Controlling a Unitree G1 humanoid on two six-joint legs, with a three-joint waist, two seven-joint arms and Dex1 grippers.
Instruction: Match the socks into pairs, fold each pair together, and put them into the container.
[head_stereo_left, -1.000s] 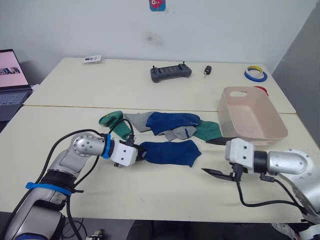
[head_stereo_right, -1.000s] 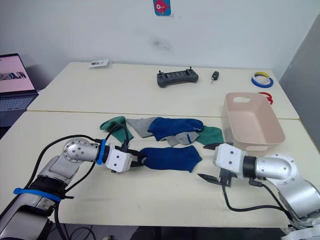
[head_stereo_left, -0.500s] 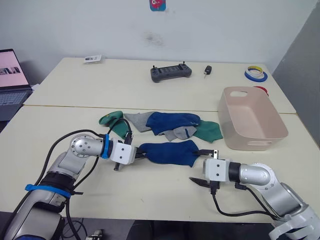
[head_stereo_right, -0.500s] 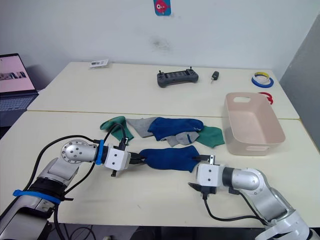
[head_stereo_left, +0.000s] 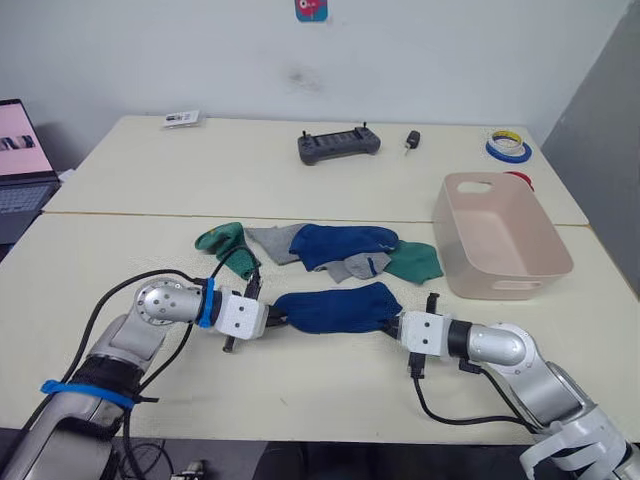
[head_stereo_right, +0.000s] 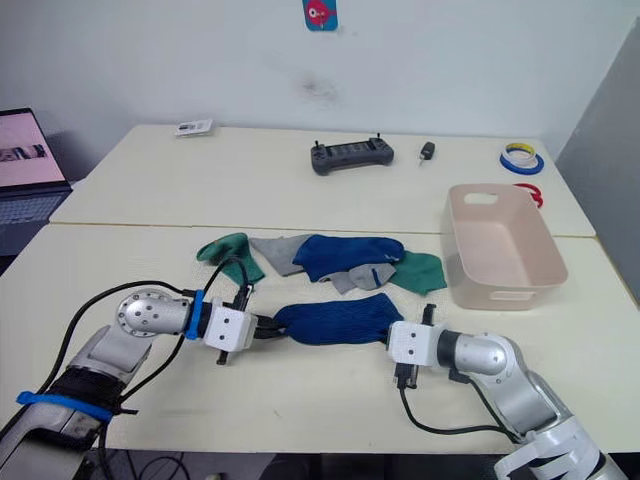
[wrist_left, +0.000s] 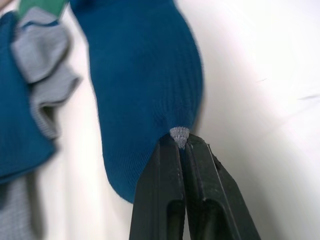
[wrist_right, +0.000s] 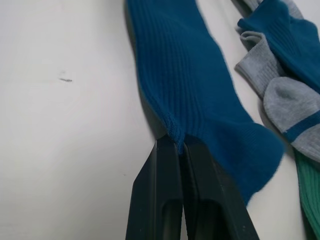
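Bare desk (head_stereo_left: 330, 385) lies near the stretched blue sock (head_stereo_left: 335, 307); the sock heap (head_stereo_left: 330, 250) and container (head_stereo_left: 500, 240) obstruct the far side.

Head stereo pair looks forward and down over the tabletop (head_stereo_left: 300, 190) from standing height. Each wrist camera sights closely along its own pincer, both sharing one blue sock (wrist_left: 145, 85).
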